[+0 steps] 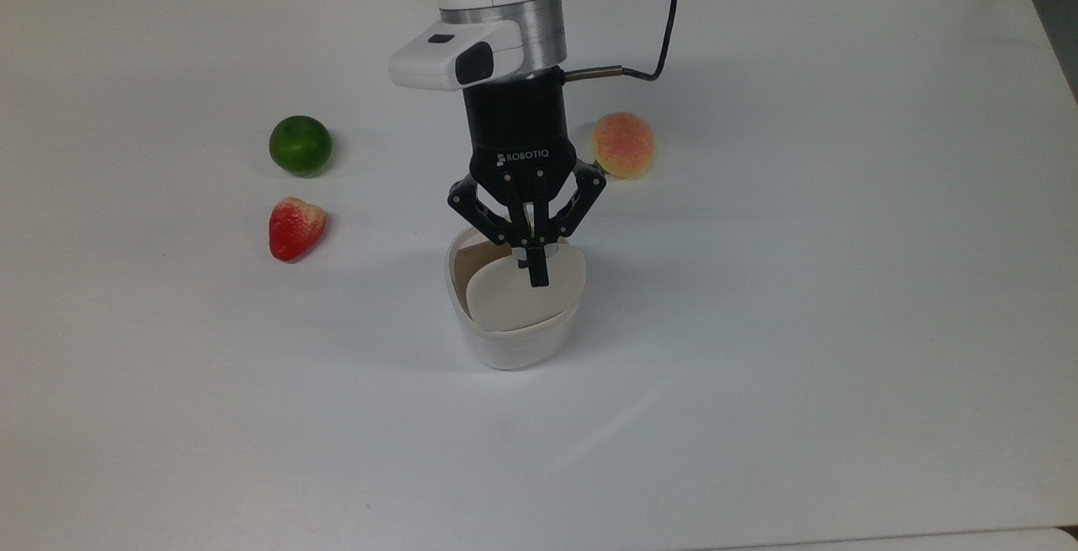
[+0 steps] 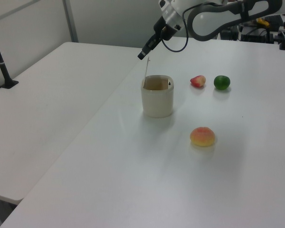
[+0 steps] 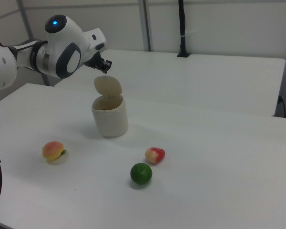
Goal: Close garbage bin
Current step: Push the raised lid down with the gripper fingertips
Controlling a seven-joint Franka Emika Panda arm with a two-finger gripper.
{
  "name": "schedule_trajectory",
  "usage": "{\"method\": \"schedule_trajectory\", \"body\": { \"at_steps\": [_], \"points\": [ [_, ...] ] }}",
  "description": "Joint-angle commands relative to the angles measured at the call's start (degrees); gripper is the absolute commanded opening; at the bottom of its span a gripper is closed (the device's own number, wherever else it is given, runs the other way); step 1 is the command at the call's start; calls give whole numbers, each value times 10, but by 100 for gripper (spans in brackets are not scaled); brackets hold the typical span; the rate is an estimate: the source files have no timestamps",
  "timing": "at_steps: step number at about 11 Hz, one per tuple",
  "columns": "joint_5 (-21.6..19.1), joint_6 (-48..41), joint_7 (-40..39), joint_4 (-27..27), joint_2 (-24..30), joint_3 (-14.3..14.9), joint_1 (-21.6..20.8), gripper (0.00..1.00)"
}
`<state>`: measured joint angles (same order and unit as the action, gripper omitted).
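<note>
Centre of the wide white surface [image 1: 842, 281]: small white plastic rounded-square garbage bin [image 1: 514, 340], cream hinged lid [image 3: 107, 86] standing upright, open. Black two-finger gripper [image 1: 537, 273] poised just above the lid's top edge, jaws clenched together on nothing. Approach step, by the look of it. Next up, probably: pushing the lid over and down onto the rim.
</note>
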<state>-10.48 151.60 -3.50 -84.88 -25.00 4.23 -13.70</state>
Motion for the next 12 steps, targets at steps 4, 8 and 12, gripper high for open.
{"method": "schedule_trajectory", "body": {
  "at_steps": [4, 8, 12],
  "points": [
    [2, -52, 6, -37, 27, 2, 4, 0],
    [2, -141, 5, -38, 50, 3, 15, 0],
    [5, -206, 3, -43, 55, 4, 26, 0]
  ]
}}
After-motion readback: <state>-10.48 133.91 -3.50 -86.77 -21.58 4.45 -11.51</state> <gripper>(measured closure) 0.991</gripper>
